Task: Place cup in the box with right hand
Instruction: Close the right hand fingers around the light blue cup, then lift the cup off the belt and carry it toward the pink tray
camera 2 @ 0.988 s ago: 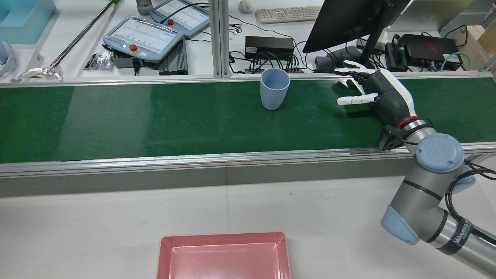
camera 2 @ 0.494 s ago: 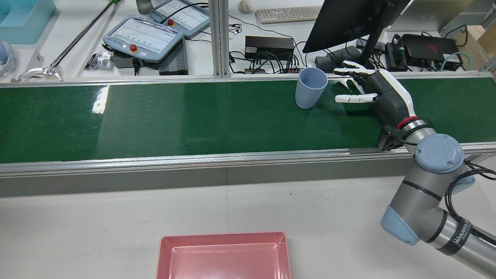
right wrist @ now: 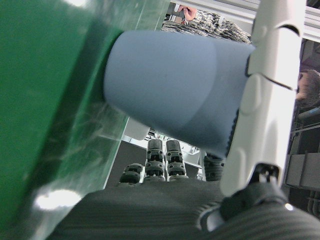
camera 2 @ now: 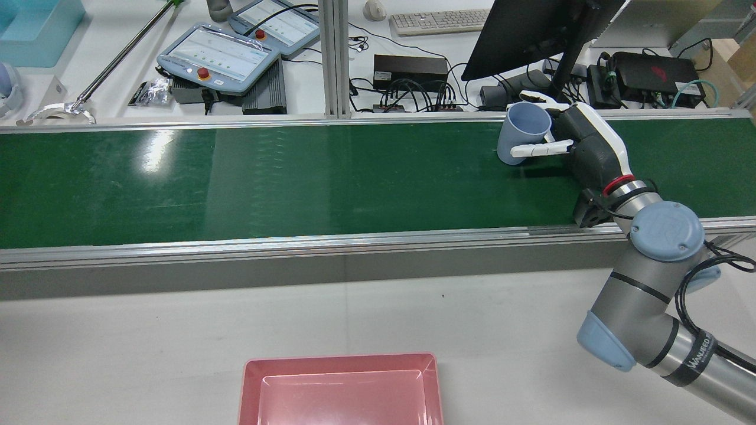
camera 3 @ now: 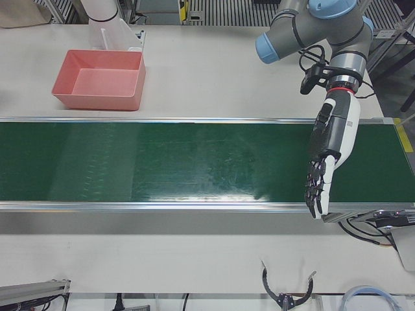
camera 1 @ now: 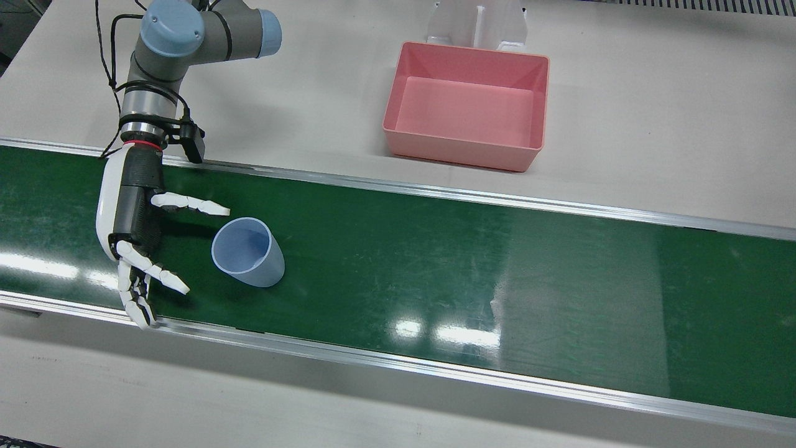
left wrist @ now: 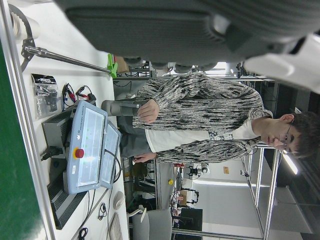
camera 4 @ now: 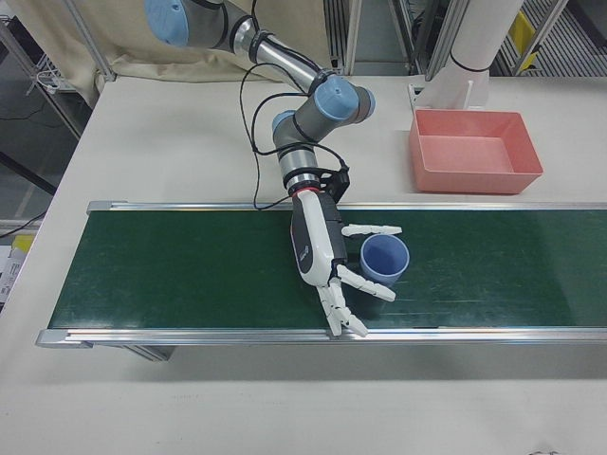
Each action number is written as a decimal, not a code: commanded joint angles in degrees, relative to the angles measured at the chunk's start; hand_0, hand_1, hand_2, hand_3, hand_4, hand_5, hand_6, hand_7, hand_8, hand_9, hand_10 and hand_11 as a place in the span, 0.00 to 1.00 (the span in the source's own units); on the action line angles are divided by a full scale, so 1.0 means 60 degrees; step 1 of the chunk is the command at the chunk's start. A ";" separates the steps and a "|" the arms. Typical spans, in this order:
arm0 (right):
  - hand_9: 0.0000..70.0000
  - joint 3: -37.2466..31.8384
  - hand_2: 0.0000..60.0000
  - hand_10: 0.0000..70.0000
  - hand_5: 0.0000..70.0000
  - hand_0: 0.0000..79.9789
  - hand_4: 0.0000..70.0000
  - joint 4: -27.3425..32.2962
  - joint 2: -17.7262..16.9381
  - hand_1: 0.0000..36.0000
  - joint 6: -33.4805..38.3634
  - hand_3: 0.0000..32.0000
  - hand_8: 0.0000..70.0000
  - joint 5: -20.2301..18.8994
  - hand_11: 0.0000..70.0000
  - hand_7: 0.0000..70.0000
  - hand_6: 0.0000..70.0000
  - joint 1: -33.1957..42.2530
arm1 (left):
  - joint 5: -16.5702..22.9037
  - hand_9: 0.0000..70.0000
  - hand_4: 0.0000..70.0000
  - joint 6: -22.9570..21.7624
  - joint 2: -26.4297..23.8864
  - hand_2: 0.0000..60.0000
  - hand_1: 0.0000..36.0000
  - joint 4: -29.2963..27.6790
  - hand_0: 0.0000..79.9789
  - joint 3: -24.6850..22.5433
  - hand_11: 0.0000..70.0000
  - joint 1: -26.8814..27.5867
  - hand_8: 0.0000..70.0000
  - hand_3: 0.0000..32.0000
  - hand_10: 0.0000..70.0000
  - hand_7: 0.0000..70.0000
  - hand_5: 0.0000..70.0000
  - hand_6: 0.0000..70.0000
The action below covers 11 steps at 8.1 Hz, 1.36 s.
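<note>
A light blue cup (camera 1: 249, 255) stands upright on the green belt (camera 1: 497, 261). It sits between the thumb and fingers of my right hand (camera 1: 134, 218), which is open with its fingers spread around the cup and not closed on it. The rear view shows the cup (camera 2: 522, 136) against the hand (camera 2: 585, 147), with the thumb across its front. The right hand view shows the cup (right wrist: 170, 95) close up beside the thumb. The right-front view shows the cup (camera 4: 384, 258) and the hand (camera 4: 318, 242). The pink box (camera 1: 460, 152) stands empty on the white table. My left hand (camera 3: 331, 142) is open over the belt's far end.
Aluminium rails run along both belt edges (camera 2: 354, 239). Behind the belt lie teach pendants (camera 2: 218, 56), cables and a monitor (camera 2: 525, 29). The pink box also shows in the rear view (camera 2: 339, 361) and the left-front view (camera 3: 97, 100).
The cup has ridden the belt to the right in the rear view, into the right hand's open fingers. The hand has barely moved.
</note>
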 commanded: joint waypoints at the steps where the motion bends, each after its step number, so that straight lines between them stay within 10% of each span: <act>1: 0.31 0.0031 0.00 0.08 0.10 0.73 0.42 -0.0265 0.0016 0.48 -0.0135 0.00 0.17 0.0269 0.14 0.38 0.11 0.0313 | 0.0000 0.00 0.00 0.0000 0.0008 0.00 0.00 0.0000 0.00 -0.0014 0.00 0.0000 0.00 0.00 0.00 0.00 0.00 0.00; 2: 0.38 0.0103 0.30 0.10 0.11 0.71 0.44 -0.0760 0.0001 0.61 -0.0106 0.00 0.21 0.0270 0.17 0.49 0.13 0.0401 | 0.0000 0.00 0.00 0.0000 0.0009 0.00 0.00 0.0000 0.00 -0.0014 0.00 0.0000 0.00 0.00 0.00 0.00 0.00 0.00; 3: 0.90 0.0191 1.00 0.33 0.18 0.70 0.82 -0.0808 -0.0057 0.99 -0.0106 0.00 0.55 0.0285 0.51 1.00 0.35 0.0504 | 0.0000 0.00 0.00 0.0000 0.0009 0.00 0.00 0.0000 0.00 -0.0014 0.00 0.0000 0.00 0.00 0.00 0.00 0.00 0.00; 5: 1.00 0.0541 1.00 0.70 0.25 0.74 1.00 -0.0838 -0.0087 1.00 -0.0120 0.00 0.91 0.0285 1.00 1.00 0.56 0.0548 | 0.0000 0.00 0.00 0.0000 0.0009 0.00 0.00 0.0000 0.00 -0.0014 0.00 0.0000 0.00 0.00 0.00 0.00 0.00 0.00; 9: 1.00 0.4109 1.00 0.68 0.25 0.76 1.00 -0.1143 -0.0614 1.00 -0.1727 0.00 0.88 0.0445 0.98 1.00 0.52 -0.0909 | 0.0000 0.00 0.00 0.0000 0.0009 0.00 0.00 0.0015 0.00 -0.0029 0.00 0.0000 0.00 0.00 0.00 0.00 0.00 0.00; 11: 1.00 0.5648 1.00 0.69 0.24 0.72 1.00 -0.1307 -0.0542 1.00 -0.2881 0.00 0.88 0.1785 0.98 1.00 0.52 -0.2911 | 0.0000 0.00 0.00 0.0000 0.0009 0.00 0.00 0.0015 0.00 -0.0029 0.00 0.0000 0.00 0.00 0.00 0.00 0.00 0.00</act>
